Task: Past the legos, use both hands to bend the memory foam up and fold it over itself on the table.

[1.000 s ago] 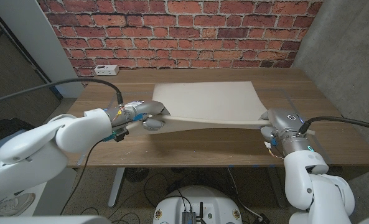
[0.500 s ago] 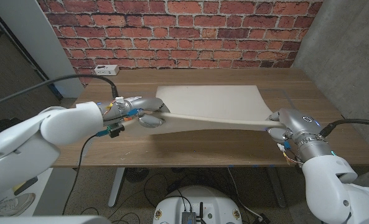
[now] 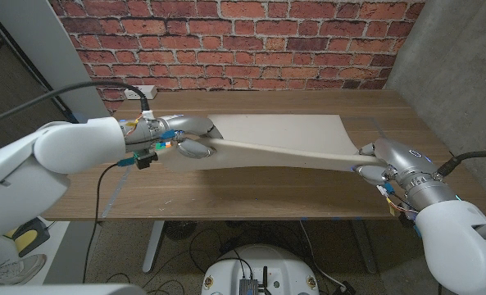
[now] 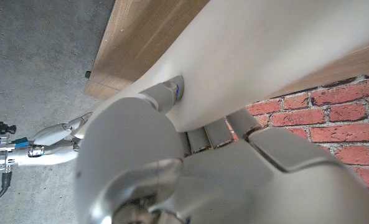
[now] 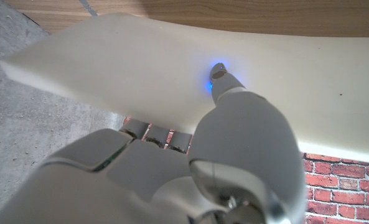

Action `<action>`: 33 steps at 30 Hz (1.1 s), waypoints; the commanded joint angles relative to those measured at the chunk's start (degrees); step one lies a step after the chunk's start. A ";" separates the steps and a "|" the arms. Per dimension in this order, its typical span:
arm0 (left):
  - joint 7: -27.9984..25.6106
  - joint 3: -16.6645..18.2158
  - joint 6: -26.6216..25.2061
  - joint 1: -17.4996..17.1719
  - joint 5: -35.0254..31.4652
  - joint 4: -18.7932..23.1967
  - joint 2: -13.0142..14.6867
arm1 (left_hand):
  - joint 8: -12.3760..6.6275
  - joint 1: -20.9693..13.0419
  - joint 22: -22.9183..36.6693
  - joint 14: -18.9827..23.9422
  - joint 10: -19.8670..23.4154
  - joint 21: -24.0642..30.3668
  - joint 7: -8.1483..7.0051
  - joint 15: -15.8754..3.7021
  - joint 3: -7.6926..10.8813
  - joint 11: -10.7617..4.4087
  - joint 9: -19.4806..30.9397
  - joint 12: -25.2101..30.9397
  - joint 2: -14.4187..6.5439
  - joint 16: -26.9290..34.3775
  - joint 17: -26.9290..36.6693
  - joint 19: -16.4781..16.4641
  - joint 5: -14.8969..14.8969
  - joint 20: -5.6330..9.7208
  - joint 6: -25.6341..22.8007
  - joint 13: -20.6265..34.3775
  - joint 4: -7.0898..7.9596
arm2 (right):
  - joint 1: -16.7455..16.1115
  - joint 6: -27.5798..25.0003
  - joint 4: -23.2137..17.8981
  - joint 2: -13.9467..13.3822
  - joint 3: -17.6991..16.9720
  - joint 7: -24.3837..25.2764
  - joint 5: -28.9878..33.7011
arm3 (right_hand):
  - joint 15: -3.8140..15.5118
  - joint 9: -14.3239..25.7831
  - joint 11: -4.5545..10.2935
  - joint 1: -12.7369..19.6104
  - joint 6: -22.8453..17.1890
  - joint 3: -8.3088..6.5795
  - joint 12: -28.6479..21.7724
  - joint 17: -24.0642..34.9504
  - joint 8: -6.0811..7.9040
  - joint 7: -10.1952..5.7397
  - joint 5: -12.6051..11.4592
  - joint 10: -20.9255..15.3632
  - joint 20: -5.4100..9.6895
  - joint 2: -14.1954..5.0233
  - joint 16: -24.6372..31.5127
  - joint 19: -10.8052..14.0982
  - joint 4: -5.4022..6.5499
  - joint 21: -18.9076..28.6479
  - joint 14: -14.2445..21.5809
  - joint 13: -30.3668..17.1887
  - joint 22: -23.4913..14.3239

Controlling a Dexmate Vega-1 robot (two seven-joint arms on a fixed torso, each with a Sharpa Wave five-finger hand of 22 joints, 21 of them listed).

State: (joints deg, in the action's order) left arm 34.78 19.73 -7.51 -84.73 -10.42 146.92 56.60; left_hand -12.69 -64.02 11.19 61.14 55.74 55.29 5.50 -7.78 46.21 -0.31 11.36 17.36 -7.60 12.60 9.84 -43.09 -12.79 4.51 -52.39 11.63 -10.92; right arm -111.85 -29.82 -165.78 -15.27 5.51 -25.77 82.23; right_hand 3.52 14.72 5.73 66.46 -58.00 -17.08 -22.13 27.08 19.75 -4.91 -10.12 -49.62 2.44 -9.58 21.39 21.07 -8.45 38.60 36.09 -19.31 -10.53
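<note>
Foam (image 3: 279, 135) lies across the middle of the worktop (image 3: 251, 192) in the head view, its near edge lifted off the wood and carried higher than a second ago; the left hand (image 3: 189, 141) pinches the left corner and the right hand (image 3: 379, 160) pinches the right corner, both having moved upward. I judge the fold to be under way, the flap raised but not yet turned over. In the left wrist view the left hand (image 4: 172, 155) clamps the foam (image 4: 265, 50) between thumb and fingers. In the right wrist view the right hand (image 5: 190, 168) presses its thumb on the foam (image 5: 140, 68), fingers beneath.
</note>
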 commanded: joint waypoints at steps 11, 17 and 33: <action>-3.87 -8.41 0.23 14.08 7.45 -9.20 2.93 | 0.71 -0.65 -0.07 0.09 0.09 0.99 0.11 0.12 0.21 -0.27 0.08 -0.68 0.35 0.10 0.46 0.28 -0.77 0.03 -0.28 0.33 -0.02 | 9.66 7.56 8.32 -3.35 -10.20 15.07 -27.17 | 9.66 1.35 0.28 0.25 0.46 0.20 -0.13 0.00 0.77 -0.17 -0.55 0.35 1.80 -0.56 -0.30 -0.43 0.46 0.39 -0.30 -0.75 -0.31; -4.55 -12.91 1.56 19.76 13.85 -13.71 5.03 | 0.90 -0.79 -0.11 -0.04 0.14 1.29 0.25 0.22 0.26 0.11 0.10 -0.90 0.42 0.02 0.48 0.45 -0.90 -0.09 -0.31 0.36 -0.06 | 13.85 7.97 11.76 -5.67 -11.85 18.52 -33.40 | 9.76 1.86 0.34 0.28 0.48 0.20 -0.22 -0.11 1.03 -0.23 -0.62 0.27 1.94 -0.67 -0.48 -0.60 0.60 0.45 -0.38 -0.98 -0.31; -5.31 -30.87 -0.46 38.48 25.76 -24.26 6.61 | 1.62 -1.03 -0.22 -0.12 -0.27 2.12 0.96 0.97 0.57 0.88 0.14 -1.68 0.20 -0.11 0.50 0.80 -1.27 -0.40 0.60 0.45 0.09 | 22.80 7.49 19.54 -12.73 -14.95 23.96 -48.70 | 9.73 3.19 0.30 0.28 0.49 0.28 -0.36 -0.28 1.73 -0.14 -0.79 0.30 2.17 -0.81 -0.74 -0.81 0.99 0.70 -0.33 -1.59 -0.34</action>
State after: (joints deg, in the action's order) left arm 29.86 1.34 -6.33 -59.32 8.16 130.05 62.53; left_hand -11.40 -64.27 10.92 61.00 55.20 57.02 6.07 -7.04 46.20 0.22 11.34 15.87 -6.97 12.60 10.28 -42.33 -13.67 4.20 -51.82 11.91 -10.91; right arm -95.44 -21.73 -151.68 -23.14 -8.02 -5.78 43.15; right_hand 3.28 17.63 6.04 66.70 -57.48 -16.73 -22.13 26.82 20.84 -5.43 -10.41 -49.32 2.65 -9.82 20.72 20.45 -7.69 39.04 35.90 -20.63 -10.52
